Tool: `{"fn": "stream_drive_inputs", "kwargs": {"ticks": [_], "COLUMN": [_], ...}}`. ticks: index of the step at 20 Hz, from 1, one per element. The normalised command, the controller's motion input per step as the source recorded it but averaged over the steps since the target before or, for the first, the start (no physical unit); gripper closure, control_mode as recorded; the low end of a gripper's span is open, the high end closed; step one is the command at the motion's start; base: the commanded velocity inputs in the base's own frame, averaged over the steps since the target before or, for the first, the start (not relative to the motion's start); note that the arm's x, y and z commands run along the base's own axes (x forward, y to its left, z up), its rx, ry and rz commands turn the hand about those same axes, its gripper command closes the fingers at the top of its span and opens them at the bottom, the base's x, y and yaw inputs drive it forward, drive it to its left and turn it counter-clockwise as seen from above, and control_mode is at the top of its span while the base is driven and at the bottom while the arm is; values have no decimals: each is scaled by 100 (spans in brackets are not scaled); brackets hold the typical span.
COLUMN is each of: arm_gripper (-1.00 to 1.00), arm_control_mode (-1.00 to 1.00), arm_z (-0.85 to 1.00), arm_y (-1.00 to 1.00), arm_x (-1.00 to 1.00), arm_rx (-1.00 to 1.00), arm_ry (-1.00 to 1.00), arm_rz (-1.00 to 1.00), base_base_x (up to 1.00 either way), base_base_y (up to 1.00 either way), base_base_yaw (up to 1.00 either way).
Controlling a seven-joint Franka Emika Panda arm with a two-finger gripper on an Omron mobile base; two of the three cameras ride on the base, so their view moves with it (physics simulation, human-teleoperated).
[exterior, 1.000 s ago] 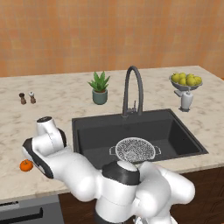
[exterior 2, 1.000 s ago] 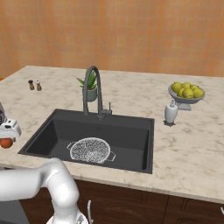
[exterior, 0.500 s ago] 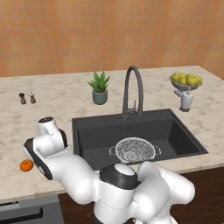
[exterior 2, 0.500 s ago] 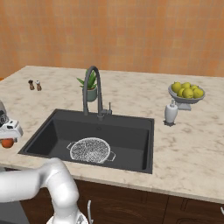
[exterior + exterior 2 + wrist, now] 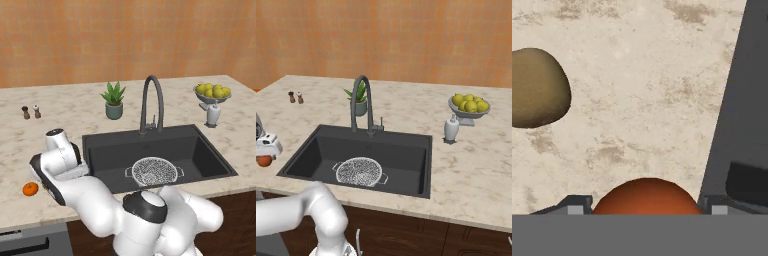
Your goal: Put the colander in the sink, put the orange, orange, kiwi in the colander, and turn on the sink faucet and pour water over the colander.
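Simulated kitchen, marbled beige bench (image 5: 65, 107) with a dark sink (image 5: 210, 155) set into it; the colander (image 5: 153, 171) lies on the sink floor, upright, towards the front edge, nothing in it; the dark gooseneck sink faucet (image 5: 151, 102) rises behind the basin, its spout arching over the basin, no stream showing from it. In the hand view the fingers (image 5: 644, 207) stand either side of a reddish-orange orange (image 5: 646, 196), one tip at each flank of the fruit, gripping it, and the fruit is just off the bench; the kiwi (image 5: 534, 88) lies apart from it on the bench, up and to the left in that view; the dark sink rim (image 5: 747, 90) runs down the right side. In the left base view the arm reaches down to the bench left of the sink; a bright orange (image 5: 30, 188) lies on the bench just left of the arm, near the front edge. In the right base view the hand sits at the far left edge with an orange fruit showing beneath it. Behind the sink: a potted plant (image 5: 114, 100) left of the faucet; two small shakers (image 5: 31, 111) further left; a pedestal bowl of lemons (image 5: 213, 92) and a small white jar (image 5: 213, 115) at the right.
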Motion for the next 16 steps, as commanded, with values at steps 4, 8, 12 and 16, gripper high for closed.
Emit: {"fn": "stream_drive_inputs", "kwargs": {"ticks": [4,8,12,16], "arm_gripper": [100,100,100,100], "arm_control_mode": [-100,-100,-100,-100], "arm_z": [44,17,6,0], "arm_y": [-83,-100,-100,-96], "arm_x": [-26,-4,1,14], "arm_rx": [0,0,0,-1], "arm_ry": [-10,-4,-1,0], "arm_rz": [-18,-22,-28,-32], "base_base_x": [0,0,0,0], "base_base_y": [0,0,0,0], "base_base_yaw": [0,0,0,0]}}
